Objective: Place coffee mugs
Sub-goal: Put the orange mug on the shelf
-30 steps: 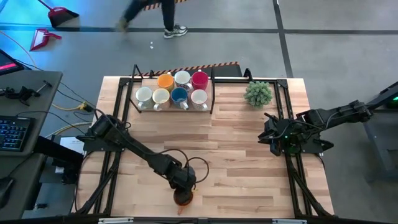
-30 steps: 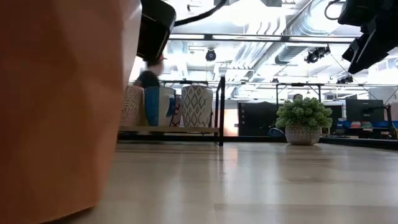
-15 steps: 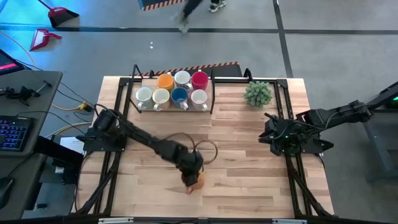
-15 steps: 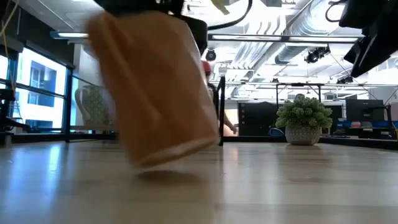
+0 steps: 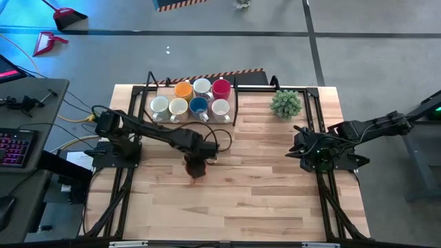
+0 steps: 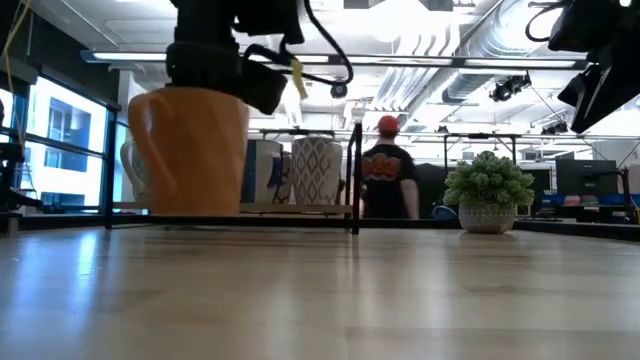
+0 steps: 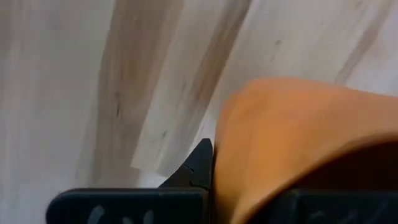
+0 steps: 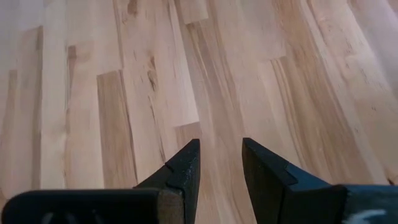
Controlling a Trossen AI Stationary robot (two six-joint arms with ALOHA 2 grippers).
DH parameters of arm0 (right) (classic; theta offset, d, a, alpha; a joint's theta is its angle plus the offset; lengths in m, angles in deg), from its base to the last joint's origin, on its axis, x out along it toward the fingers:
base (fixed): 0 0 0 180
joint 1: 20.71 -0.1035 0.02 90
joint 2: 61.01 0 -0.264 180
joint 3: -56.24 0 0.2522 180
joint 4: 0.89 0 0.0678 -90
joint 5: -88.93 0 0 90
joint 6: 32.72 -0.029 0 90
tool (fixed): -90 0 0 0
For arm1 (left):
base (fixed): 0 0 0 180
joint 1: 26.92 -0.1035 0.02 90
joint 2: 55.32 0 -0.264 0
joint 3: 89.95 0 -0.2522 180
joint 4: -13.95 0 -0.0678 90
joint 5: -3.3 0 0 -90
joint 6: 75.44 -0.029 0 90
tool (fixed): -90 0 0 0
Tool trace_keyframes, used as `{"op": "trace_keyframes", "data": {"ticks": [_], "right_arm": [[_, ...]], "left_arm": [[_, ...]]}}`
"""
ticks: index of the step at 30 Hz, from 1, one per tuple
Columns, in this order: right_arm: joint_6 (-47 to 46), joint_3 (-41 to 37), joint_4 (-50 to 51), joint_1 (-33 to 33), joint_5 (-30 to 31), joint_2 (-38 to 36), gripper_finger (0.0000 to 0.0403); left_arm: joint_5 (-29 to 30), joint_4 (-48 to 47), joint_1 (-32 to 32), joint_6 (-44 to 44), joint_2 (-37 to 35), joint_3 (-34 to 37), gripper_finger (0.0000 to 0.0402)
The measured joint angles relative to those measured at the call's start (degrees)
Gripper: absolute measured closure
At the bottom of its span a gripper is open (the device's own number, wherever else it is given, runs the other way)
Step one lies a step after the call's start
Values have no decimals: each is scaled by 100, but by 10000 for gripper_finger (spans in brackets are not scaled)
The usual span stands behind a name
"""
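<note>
Wooden table (image 5: 262, 186): my left gripper (image 5: 196, 164) clamped on the orange mug (image 6: 190, 150).
It could clip the tray (image 5: 234, 114) rail or the mugs (image 5: 189, 100) there; right gripper (image 8: 221, 163) waits, parted.

No readable text, label, brand, number or sign is found in any view (mugs, table and arms checked). Patterned mugs (image 6: 316, 170) are seen far back in the low view, but no lettering can be made out.
</note>
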Motion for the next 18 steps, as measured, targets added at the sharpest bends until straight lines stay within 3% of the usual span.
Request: {"op": "trace_keyframes", "data": {"ticks": [18], "right_arm": [[12, 0, -5, 0, 119, 1, 304]], "left_arm": [[395, 501, -416, -326, 37, 308, 395]]}}
